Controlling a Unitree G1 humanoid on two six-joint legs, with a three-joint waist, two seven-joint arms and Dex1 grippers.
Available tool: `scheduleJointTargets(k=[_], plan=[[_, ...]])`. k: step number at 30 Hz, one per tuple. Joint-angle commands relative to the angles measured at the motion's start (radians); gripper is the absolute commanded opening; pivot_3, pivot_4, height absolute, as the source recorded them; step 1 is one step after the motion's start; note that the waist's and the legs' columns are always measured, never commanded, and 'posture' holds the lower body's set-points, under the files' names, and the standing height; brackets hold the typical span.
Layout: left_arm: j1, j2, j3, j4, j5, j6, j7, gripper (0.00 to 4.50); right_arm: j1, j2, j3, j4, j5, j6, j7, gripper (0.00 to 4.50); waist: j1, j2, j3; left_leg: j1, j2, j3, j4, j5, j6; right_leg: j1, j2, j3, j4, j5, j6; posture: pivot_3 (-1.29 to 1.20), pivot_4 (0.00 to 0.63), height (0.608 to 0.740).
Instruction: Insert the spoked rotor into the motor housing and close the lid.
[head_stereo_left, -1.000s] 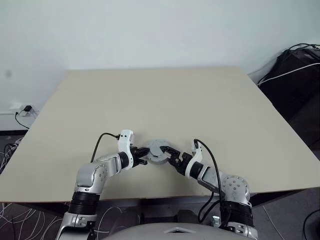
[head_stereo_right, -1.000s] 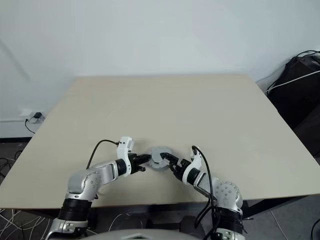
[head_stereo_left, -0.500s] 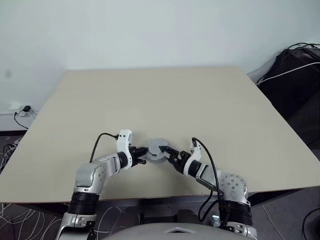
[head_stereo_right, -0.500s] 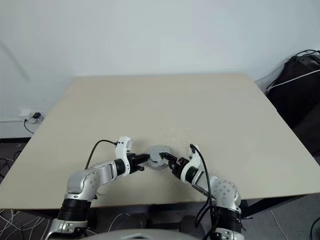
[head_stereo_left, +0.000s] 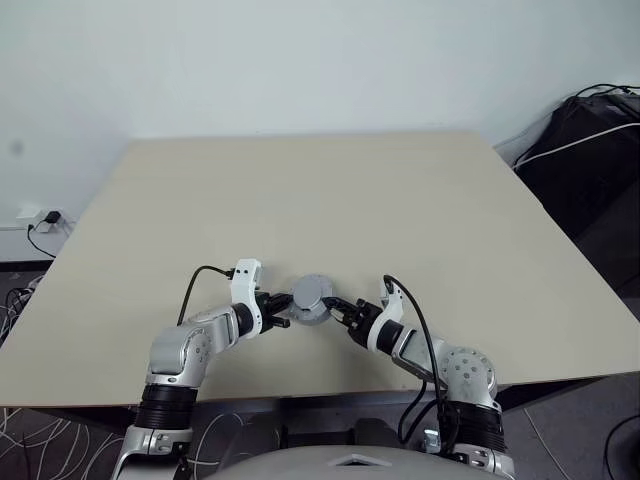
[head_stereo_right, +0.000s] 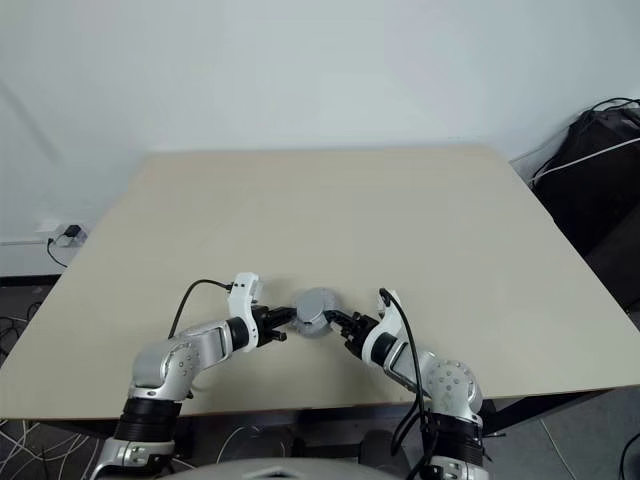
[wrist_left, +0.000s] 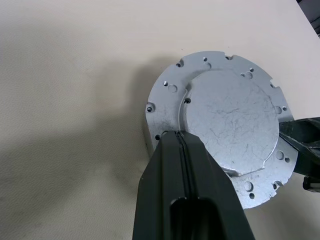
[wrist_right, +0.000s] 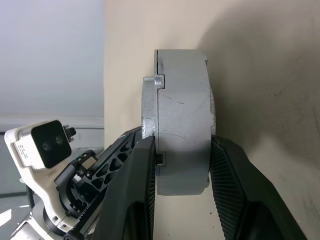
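Left wrist view, centre: left claw (wrist_left: 179, 137) pinched shut on lid (wrist_left: 227, 122); right claw (wrist_right: 181, 145) clamps motor housing (wrist_right: 182, 130).

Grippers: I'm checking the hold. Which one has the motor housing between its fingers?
The right gripper: its fingers flank the motor housing's two faces. The left gripper is shut, tips on the lid's edge.

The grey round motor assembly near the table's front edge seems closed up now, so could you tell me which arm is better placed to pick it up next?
Probably the right. The right gripper has its fingers on both faces of the grey round motor assembly, clamping it. The left gripper is shut, its tip only resting on the assembly's rim.
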Motion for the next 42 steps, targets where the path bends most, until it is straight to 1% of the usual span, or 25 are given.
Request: scheduleJointTargets(k=[1,8,10,12,14,18,21,22,25,28,31,34,37,38,42], plan=[[0.010,-0.026,-0.049,0.023,-0.004,0.015,-0.009,0.00,-0.014,0.068,0.063,-0.049,0.041,0.022,0.019,1.22,0.000,0.000,0.000,0.000,0.000,0.000,0.000,0.000,0.000,0.000,0.000,0.000,0.000,0.000,0.000,0.00,0.000,0.740],[0.057,-0.067,0.006,-0.088,-0.060,-0.014,-0.017,0.00,0.004,0.074,0.021,-0.061,0.056,-0.020,0.000,1.22,0.001,0.000,0.001,-0.002,0.000,0.000,0.000,0.000,0.000,-0.002,0.000,0.000,0.000,0.000,-0.001,0.00,0.000,0.740],[0.076,-0.090,0.042,-0.124,-0.084,-0.027,-0.002,0.00,0.011,0.072,0.010,-0.065,0.065,-0.030,-0.002,1.22,0.001,0.000,0.001,-0.008,0.000,0.000,0.000,0.000,0.000,-0.007,0.000,0.000,0.000,0.003,-0.005,0.00,0.000,0.740],[0.093,-0.103,0.073,-0.155,-0.100,-0.042,0.008,0.00,0.018,0.073,0.001,-0.070,0.077,-0.040,-0.006,1.22,0.002,-0.001,0.001,-0.013,0.000,0.000,0.000,0.003,0.005,-0.012,0.000,0.000,0.000,0.004,-0.004,0.00,0.000,0.740],[0.113,-0.116,0.107,-0.187,-0.117,-0.060,0.020,0.00,0.024,0.077,-0.005,-0.077,0.093,-0.051,-0.013,1.22,0.002,-0.002,0.002,-0.015,0.000,0.000,0.000,0.003,0.005,-0.014,0.000,0.000,0.000,0.004,-0.004,0.00,0.000,0.740],[0.177,-0.172,0.166,-0.243,-0.087,-0.238,0.077,0.00,0.028,0.085,-0.016,-0.081,0.122,-0.075,-0.023,1.22,0.001,-0.002,0.003,-0.016,0.000,0.000,0.000,0.003,0.005,-0.015,0.000,0.000,0.000,0.004,-0.005,0.00,0.000,0.740],[0.239,-0.199,0.169,-0.255,-0.054,-0.364,0.093,0.00,0.019,0.094,-0.025,-0.084,0.154,-0.098,-0.034,1.21,0.001,-0.001,0.003,-0.016,0.000,0.001,0.000,0.003,0.005,-0.015,0.000,0.001,0.000,0.004,-0.005,0.00,0.000,0.740],[0.262,-0.203,0.169,-0.255,-0.071,-0.376,0.077,0.00,0.016,0.096,-0.027,-0.086,0.166,-0.105,-0.036,1.21,0.001,-0.001,0.003,-0.016,0.000,0.001,0.000,0.003,0.005,-0.015,0.000,0.001,0.000,0.004,-0.005,0.00,0.000,0.740],[0.313,-0.223,0.207,-0.241,-0.209,-0.339,0.022,0.00,0.004,0.097,-0.022,-0.095,0.199,-0.122,-0.041,1.21,0.002,-0.001,0.004,-0.016,0.000,0.001,0.000,0.003,0.005,-0.015,0.000,0.000,0.000,0.004,-0.005,0.00,0.000,0.740],[0.361,-0.216,0.206,-0.209,-0.271,-0.262,0.022,0.00,-0.011,0.094,-0.003,-0.120,0.236,-0.132,-0.050,1.21,0.000,0.000,0.006,-0.016,0.000,0.001,0.001,0.003,0.006,-0.014,0.000,0.000,0.000,0.003,-0.005,0.00,0.000,0.740],[0.389,-0.217,0.207,-0.198,-0.349,-0.207,0.012,0.61,-0.017,0.090,0.010,-0.138,0.266,-0.142,-0.061,1.21,-0.005,0.000,0.006,-0.016,0.000,0.001,0.002,0.003,0.006,-0.014,0.001,0.000,0.000,0.003,-0.005,0.00,0.000,0.740],[0.400,-0.233,0.225,-0.185,-0.441,-0.175,0.002,1.58,-0.022,0.085,0.025,-0.152,0.294,-0.155,-0.074,1.21,-0.007,0.000,0.006,-0.016,0.000,0.001,0.002,0.003,0.006,-0.014,0.001,0.000,0.000,0.003,-0.005,0.00,0.000,0.740],[0.398,-0.252,0.256,-0.177,-0.570,-0.142,-0.006,2.53,-0.025,0.080,0.044,-0.157,0.311,-0.164,-0.086,1.21,-0.009,0.000,0.006,-0.016,0.000,0.001,0.002,0.003,0.006,-0.014,0.001,0.000,0.001,0.003,-0.005,0.00,0.000,0.740],[0.397,-0.258,0.269,-0.172,-0.618,-0.132,-0.002,2.92,-0.026,0.079,0.049,-0.158,0.315,-0.167,-0.090,1.21,-0.009,0.000,0.006,-0.016,0.000,0.001,0.002,0.003,0.006,-0.014,0.001,0.000,0.001,0.003,-0.005,0.00,0.000,0.740],[0.399,-0.259,0.286,-0.153,-0.736,-0.116,0.015,4.26,-0.024,0.070,0.065,-0.160,0.330,-0.178,-0.099,1.21,-0.009,0.000,0.006,-0.016,0.000,0.001,0.002,0.003,0.006,-0.014,0.001,0.000,0.001,0.004,-0.005,0.00,0.000,0.740]])
